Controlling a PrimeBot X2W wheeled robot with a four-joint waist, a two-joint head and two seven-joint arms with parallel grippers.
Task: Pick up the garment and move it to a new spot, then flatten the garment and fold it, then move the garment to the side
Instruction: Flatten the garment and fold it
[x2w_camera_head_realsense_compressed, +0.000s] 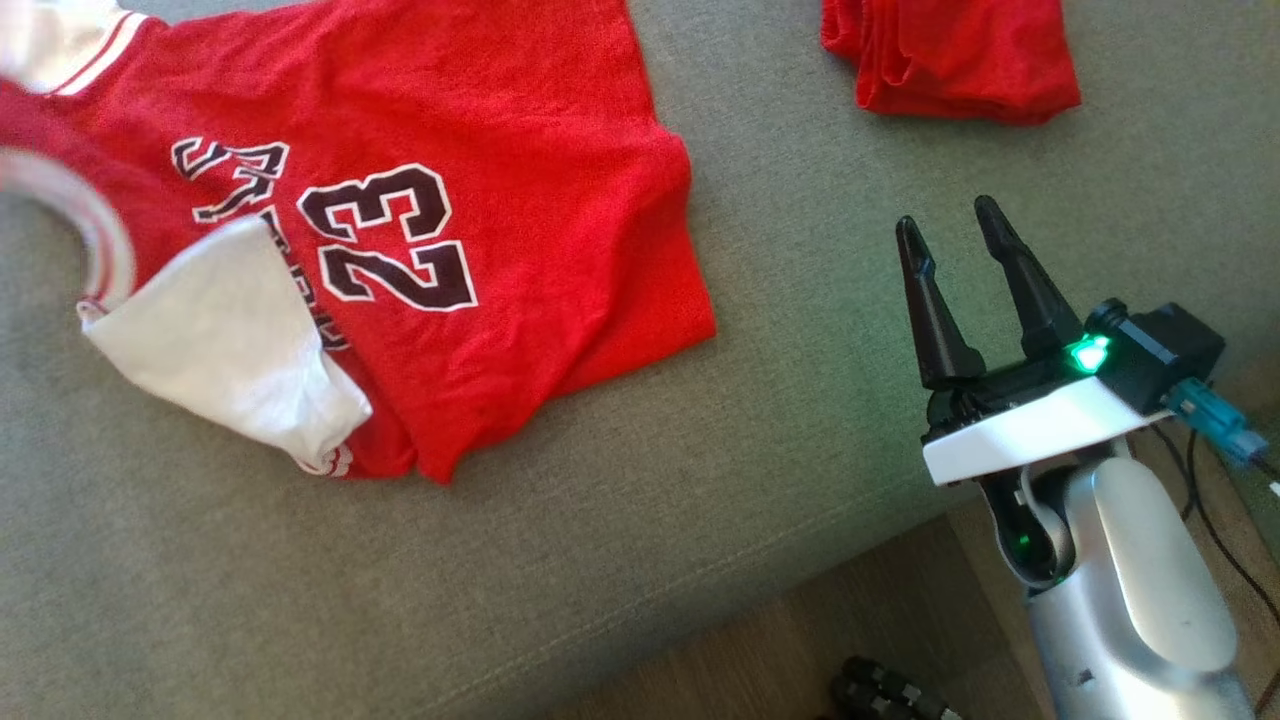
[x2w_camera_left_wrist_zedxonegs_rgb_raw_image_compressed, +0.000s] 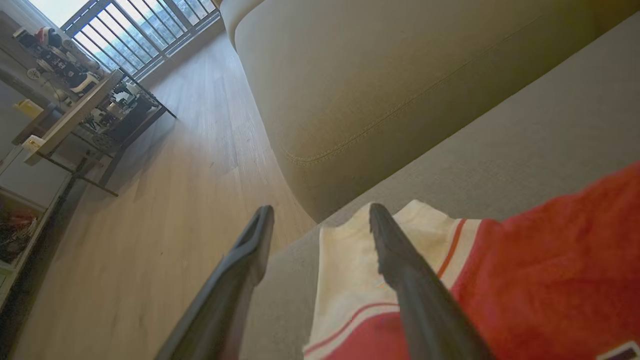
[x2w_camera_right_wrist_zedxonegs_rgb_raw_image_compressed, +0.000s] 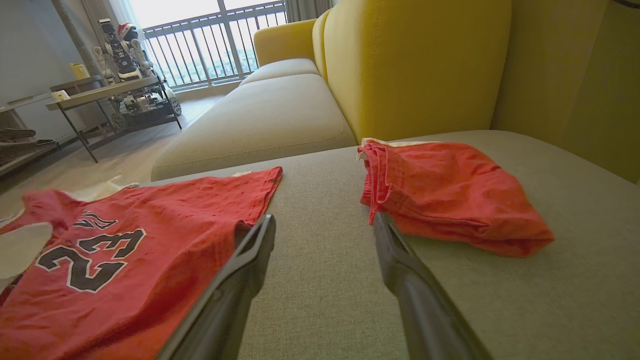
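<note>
Garment (x2w_camera_head_realsense_compressed: 480, 150): a red jersey numbered 23 lies spread on the left of the sofa (x2w_camera_head_realsense_compressed: 700, 480) seat. It is not flat. One white sleeve (x2w_camera_head_realsense_compressed: 230, 340) is turned in over the chest at a slant, and the near hem is rumpled into a loose point.

The left hand (x2w_camera_left_wrist_zedxonegs_rgb_raw_image_compressed: 320, 209) is released, its fingers apart with nothing between them. It is poised over the white striped edge (x2w_camera_left_wrist_zedxonegs_rgb_raw_image_compressed: 350, 280) of the jersey, where the seat ends and the wooden floor (x2w_camera_left_wrist_zedxonegs_rgb_raw_image_compressed: 175, 200) begins. The right hand (x2w_camera_head_realsense_compressed: 945, 215) is also released and empty. It hovers over bare seat on the right, well apart from the jersey.

The main risk is that left edge. A pull or sweep towards the left would probably drag the light cloth over the rim and onto the floor. A fold made now, with the sleeve askew and the hem bunched, would likely press those creases in and come out lopsided.

The cloth looks thin and layered at the sleeve. A pinch there could take two layers at once, or catch the sofa's own fabric. A second red garment (x2w_camera_head_realsense_compressed: 950, 60) sits folded at the far right. Moving the jersey to that side could knock or mix the two.
</note>
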